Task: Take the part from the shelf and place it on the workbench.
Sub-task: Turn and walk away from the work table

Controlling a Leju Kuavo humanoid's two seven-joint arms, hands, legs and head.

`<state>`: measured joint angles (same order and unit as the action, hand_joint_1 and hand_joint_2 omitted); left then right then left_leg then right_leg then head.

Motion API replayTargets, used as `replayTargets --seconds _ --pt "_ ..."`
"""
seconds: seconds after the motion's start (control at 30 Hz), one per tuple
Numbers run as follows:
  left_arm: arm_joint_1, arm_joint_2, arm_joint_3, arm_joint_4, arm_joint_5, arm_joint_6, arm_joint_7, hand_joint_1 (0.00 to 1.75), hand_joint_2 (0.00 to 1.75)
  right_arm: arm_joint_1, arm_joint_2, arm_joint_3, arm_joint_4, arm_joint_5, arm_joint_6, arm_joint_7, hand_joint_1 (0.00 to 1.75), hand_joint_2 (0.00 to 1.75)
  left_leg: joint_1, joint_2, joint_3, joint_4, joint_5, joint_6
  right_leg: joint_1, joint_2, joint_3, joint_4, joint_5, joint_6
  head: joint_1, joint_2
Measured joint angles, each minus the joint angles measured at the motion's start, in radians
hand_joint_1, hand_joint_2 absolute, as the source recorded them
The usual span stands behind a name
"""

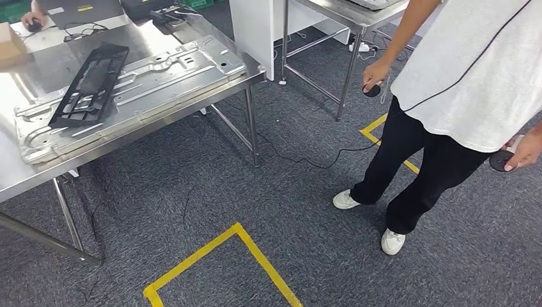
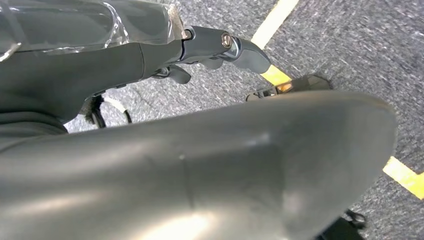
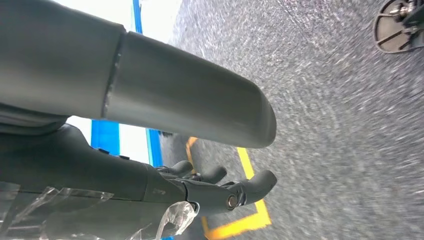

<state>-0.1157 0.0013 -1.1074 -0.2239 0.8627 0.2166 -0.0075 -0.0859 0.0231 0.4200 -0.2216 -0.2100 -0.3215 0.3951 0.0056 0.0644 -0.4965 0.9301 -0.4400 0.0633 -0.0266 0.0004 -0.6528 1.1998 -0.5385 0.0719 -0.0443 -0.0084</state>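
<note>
Black slotted part (image 1: 89,83) on ribbed steel

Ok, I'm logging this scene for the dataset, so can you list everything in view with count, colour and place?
Workbench: one, steel, at left.
Metal panel: one, silver, flat on the workbench.
Black frame part: one, lying on the metal panel.
Second table: one, steel, at the back.
Floor tape: yellow lines on the grey carpet.
Cable: one, black, across the carpet.
Person: one, white shirt, black trousers, at right, a dark round object in each hand.
Left hand: grey, fingers apart, holding nothing, above the carpet.
Right hand: grey, likewise holding nothing.
</note>
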Motion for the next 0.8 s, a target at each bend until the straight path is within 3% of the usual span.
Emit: replayTargets --seconds 0.07,0.1,0.13,0.2,0.23,0.3,0.37,0.43,0.47,0.5,0.53,0.6,0.67,0.73,0.8 --pt "-0.001 0.0 0.0 0.0 0.0 0.0 0.0 0.0 0.0 -0.001 -0.001 0.0 0.0 0.001 0.006 -0.002 0.0 0.0 0.0 0.018 0.002 0.009 -0.009 -0.014 -0.005 -0.039 0.079 -0.143 0.057 0.008 0.0 0.0" --pt "-0.001 0.001 0.0 0.0 0.0 0.001 0.0 0.0 0.0 -0.001 -0.001 0.0 0.0 0.001 0.008 0.0 0.0 0.0 -0.001 0.027 0.002 0.015 -0.014 -0.021 -0.005 -0.052 0.105 -0.193 0.072 0.004 0.0 0.0" --pt "-0.002 0.002 0.0 0.0 0.001 0.002 0.0 0.0 0.0 -0.002 0.0 0.0 0.0 0.001 0.011 0.003 0.0 0.0 -0.004 0.034 0.002 0.02 -0.019 -0.028 -0.004 -0.06 0.115 -0.218 0.076 -0.002 -0.001 0.0" --pt "-0.003 0.002 0.0 0.0 0.002 0.004 -0.001 0.0 0.0 0.0 0.0 0.001 0.0 0.0 0.014 0.012 0.0 0.0 -0.003 0.051 0.005 0.021 -0.021 -0.036 0.0 -0.04 0.111 -0.221 0.076 -0.022 -0.002 0.0" --pt "-0.004 0.002 0.0 0.0 0.002 0.004 -0.001 0.0 0.0 0.0 0.0 0.001 0.0 0.0 0.015 0.017 0.0 0.0 0.0 0.047 0.006 0.024 -0.026 -0.04 0.001 -0.03 0.109 -0.221 0.078 -0.029 -0.002 0.0" --pt "-0.005 0.002 0.0 0.0 0.002 0.004 -0.001 0.0 0.0 -0.001 0.0 0.001 0.0 0.0 0.017 0.022 0.0 0.0 0.007 0.009 -0.013 0.078 -0.067 -0.048 0.0 -0.011 0.106 -0.222 0.083 -0.04 -0.003 0.0" --pt "-0.002 0.002 0.0 0.0 0.002 0.005 -0.001 0.0 0.0 -0.004 0.0 0.001 0.0 -0.001 0.018 0.024 0.0 0.0 0.008 -0.036 -0.069 0.208 -0.139 -0.053 0.001 0.009 0.102 -0.223 0.087 -0.048 -0.003 0.0" --pt "0.002 0.002 0.0 0.0 0.002 0.005 -0.001 0.0 0.0 -0.003 0.0 0.001 0.0 -0.002 0.021 0.024 0.0 0.0 0.008 -0.049 -0.123 0.321 -0.176 -0.052 0.004 0.035 0.098 -0.222 0.09 -0.052 -0.003 0.0" --pt "0.002 0.002 0.0 0.0 0.002 0.005 -0.001 0.0 0.0 -0.003 0.001 0.001 0.0 -0.002 0.022 0.023 0.0 0.0 0.007 -0.052 -0.128 0.327 -0.165 -0.048 0.005 0.049 0.098 -0.222 0.091 -0.053 -0.003 0.0" --pt "0.002 0.002 0.0 0.0 0.002 0.005 -0.001 0.0 0.0 -0.002 0.001 0.001 0.0 -0.003 0.022 0.021 0.0 0.0 0.006 -0.058 -0.114 0.293 -0.137 -0.042 0.006 0.064 0.098 -0.222 0.092 -0.054 -0.003 0.0" --pt "0.001 0.002 0.0 0.0 0.002 0.005 -0.002 0.0 0.0 -0.002 0.001 0.001 0.0 -0.004 0.022 0.019 0.0 0.0 0.003 -0.071 -0.084 0.226 -0.098 -0.034 0.006 0.077 0.1 -0.223 0.093 -0.053 -0.003 0.0" --pt "-0.001 0.005 0.0 0.0 0.001 0.007 -0.003 0.0 0.0 -0.004 0.004 0.001 0.0 -0.007 0.02 0.013 0.0 0.0 -0.001 -0.12 -0.026 0.087 -0.037 -0.017 0.006 0.102 0.1 -0.222 0.096 -0.049 -0.003 0.0" --pt "-0.002 0.008 0.0 0.0 0.001 0.008 -0.003 0.0 0.0 -0.003 0.006 0.002 0.0 -0.01 0.018 0.009 0.0 0.0 -0.007 -0.145 -0.006 0.032 -0.021 -0.008 0.003 0.123 0.094 -0.223 0.1 -0.038 -0.003 0.0" --pt "-0.005 0.008 0.0 0.0 0.001 0.01 -0.005 0.0 0.0 0.001 0.006 0.002 0.001 -0.011 0.016 0.007 0.0 0.0 -0.007 -0.124 -0.004 0.022 -0.014 -0.006 0.0 0.136 0.088 -0.224 0.105 -0.025 -0.003 0.0" --pt "-0.007 0.007 0.0 0.0 0.0 0.013 -0.006 0.0 0.0 0.002 0.005 0.002 0.001 -0.013 0.015 0.007 0.0 0.0 -0.004 -0.1 0.0 0.006 -0.001 0.0 0.003 0.095 0.067 -0.187 0.079 -0.018 -0.001 0.0"
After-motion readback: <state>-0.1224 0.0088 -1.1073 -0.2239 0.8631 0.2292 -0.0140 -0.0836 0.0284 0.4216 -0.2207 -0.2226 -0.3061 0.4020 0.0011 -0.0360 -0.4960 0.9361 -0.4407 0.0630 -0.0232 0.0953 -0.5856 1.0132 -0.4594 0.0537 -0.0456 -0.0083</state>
